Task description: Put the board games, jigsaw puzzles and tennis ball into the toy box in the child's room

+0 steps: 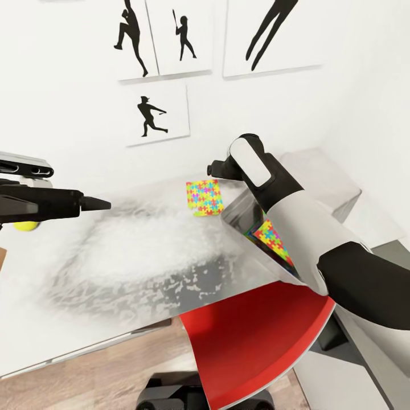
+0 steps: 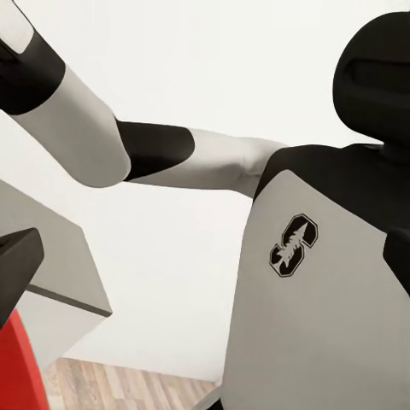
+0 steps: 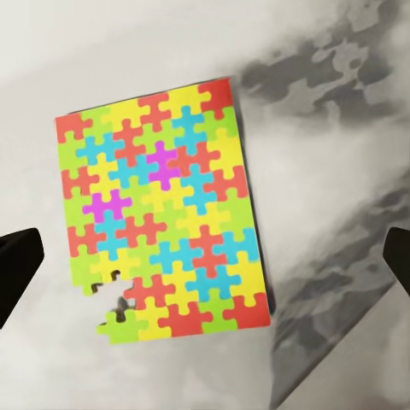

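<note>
Right gripper (image 3: 205, 256), jaws spread, hangs over the thin flat multicoloured jigsaw puzzle (image 3: 162, 213) by the pale grey worktop (image 1: 142, 256) far edge; flat, it may slip. Left jaws: cannot tell.

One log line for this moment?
right claw: open, above puzzle on table | second puzzle: in toy box | tennis ball: on table | left claw: unclear

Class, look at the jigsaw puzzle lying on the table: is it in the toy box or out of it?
Out. The jigsaw puzzle lies flat on the table, beside the toy box.
</note>
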Available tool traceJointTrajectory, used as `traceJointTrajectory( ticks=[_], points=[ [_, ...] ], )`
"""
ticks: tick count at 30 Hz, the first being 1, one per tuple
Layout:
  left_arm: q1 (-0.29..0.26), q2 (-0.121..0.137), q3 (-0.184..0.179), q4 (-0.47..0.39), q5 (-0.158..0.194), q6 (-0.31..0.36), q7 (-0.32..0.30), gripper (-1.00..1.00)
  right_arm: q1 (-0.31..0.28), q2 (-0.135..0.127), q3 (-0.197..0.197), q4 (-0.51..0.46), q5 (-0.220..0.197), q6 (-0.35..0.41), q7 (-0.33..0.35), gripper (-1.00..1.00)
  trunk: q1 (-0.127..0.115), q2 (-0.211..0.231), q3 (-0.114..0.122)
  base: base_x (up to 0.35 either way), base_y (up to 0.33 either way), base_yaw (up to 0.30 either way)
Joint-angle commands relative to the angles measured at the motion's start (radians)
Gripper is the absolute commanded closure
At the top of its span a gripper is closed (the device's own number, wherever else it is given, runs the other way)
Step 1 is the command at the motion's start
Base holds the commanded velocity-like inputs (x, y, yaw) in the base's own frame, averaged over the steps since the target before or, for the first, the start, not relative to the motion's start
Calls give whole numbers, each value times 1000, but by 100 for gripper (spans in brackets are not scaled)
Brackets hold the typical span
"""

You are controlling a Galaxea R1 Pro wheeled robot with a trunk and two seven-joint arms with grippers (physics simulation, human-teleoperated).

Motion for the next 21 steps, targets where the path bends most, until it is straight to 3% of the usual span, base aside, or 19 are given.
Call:
traceJointTrajectory(
  ticks=[1,11,21],
  points=[
    [-2,1,-2,0,1,11,-5,-100,-1,0,2,0,-9,1,-10,-100,1,-2,-3,0,0,0],
    [-2,1,-1,0,1,11,-5,-100,-7,0,3,0,-9,1,-10,-100,1,-2,-20,0,0,0],
    [-2,1,-1,0,2,11,-5,-100,-73,0,2,3,-13,4,-10,-100,1,-2,-36,0,0,0]
  ],
)
